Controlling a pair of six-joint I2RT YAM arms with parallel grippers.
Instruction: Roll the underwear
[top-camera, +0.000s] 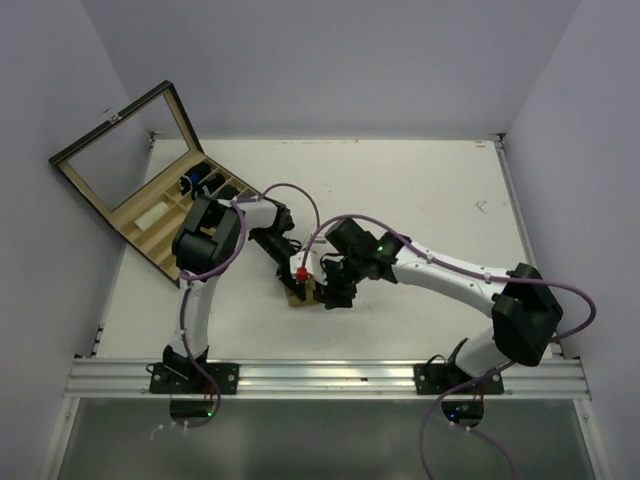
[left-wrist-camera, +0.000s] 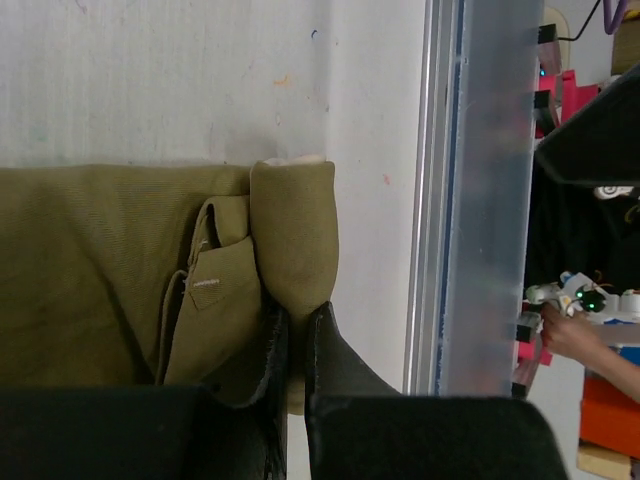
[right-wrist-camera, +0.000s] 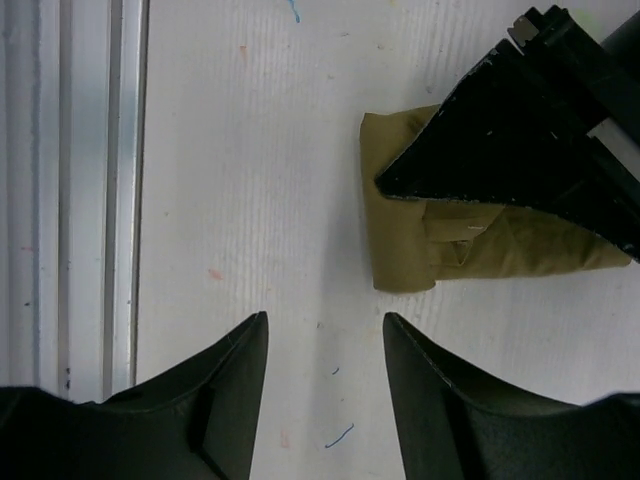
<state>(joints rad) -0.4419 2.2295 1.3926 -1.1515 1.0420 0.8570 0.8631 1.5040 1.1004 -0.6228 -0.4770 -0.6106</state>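
Top external view, starting at my end: the aluminium rail (top-camera: 330, 378) runs along the near edge. Just past it, on the white table (top-camera: 430, 200), the olive underwear (top-camera: 298, 294) lies a little left of centre, between the two arms. On the left wrist camera the left gripper (left-wrist-camera: 297, 345) has its fingers pressed together on a thick fold at the garment's edge, pinching cloth with almost no gap showing. The rest of the fabric spreads flat to one side, with the fly flap face up. On the right wrist camera the right gripper (right-wrist-camera: 325, 345) hangs over bare table just beside the bundle, its fingers spread with nothing between them. I read this as a roll begun but not finished. To do it well, I would turn the pinched fold over onto the flat part in short, even moves, keeping the fold's edge square to the direction of travel so the roll does not go conical. I would bring the right claw down onto the flat cloth as an anchor, otherwise the whole piece will likely slide across the smooth top instead of wrapping. The two claws are close, so I would watch for a clash. Far off at the back left, well apart from the work, sits the wooden compartment box (top-camera: 160, 225) with its lid raised.
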